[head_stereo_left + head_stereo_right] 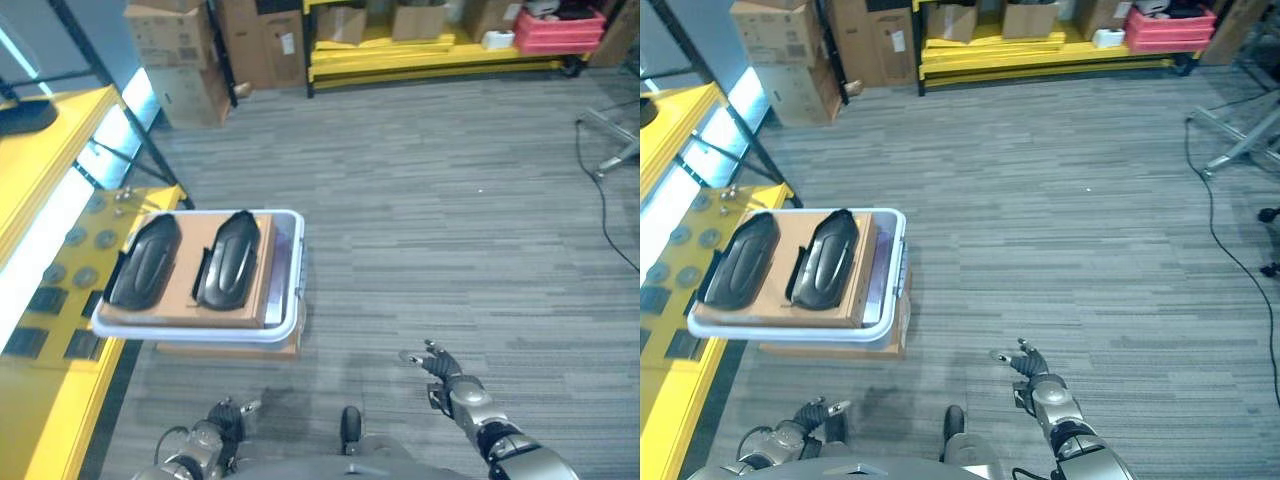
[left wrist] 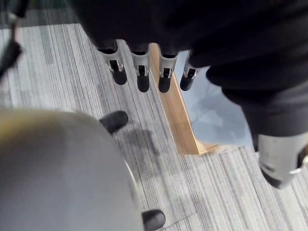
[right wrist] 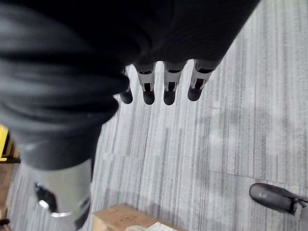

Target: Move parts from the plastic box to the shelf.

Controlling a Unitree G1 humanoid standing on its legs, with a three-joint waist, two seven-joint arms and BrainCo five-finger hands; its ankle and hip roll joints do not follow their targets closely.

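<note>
A clear plastic box (image 1: 285,330) rests on a cardboard box (image 1: 230,349) beside the yellow shelf (image 1: 60,160). Inside it, two black moulded parts (image 1: 145,260) (image 1: 228,258) lie side by side on a brown cardboard sheet (image 1: 190,275). My left hand (image 1: 222,418) hangs low near the box's front corner, fingers (image 2: 139,72) relaxed and holding nothing. My right hand (image 1: 445,375) hovers over the carpet to the right, its fingers (image 3: 169,84) straight and empty.
The shelf's lower level (image 1: 60,300) holds several small dark and round parts. Cardboard boxes (image 1: 180,50) stand at the back left, a yellow rack (image 1: 430,55) with a red crate (image 1: 560,28) at the back. A metal stand's legs (image 1: 615,140) and cable lie at the right.
</note>
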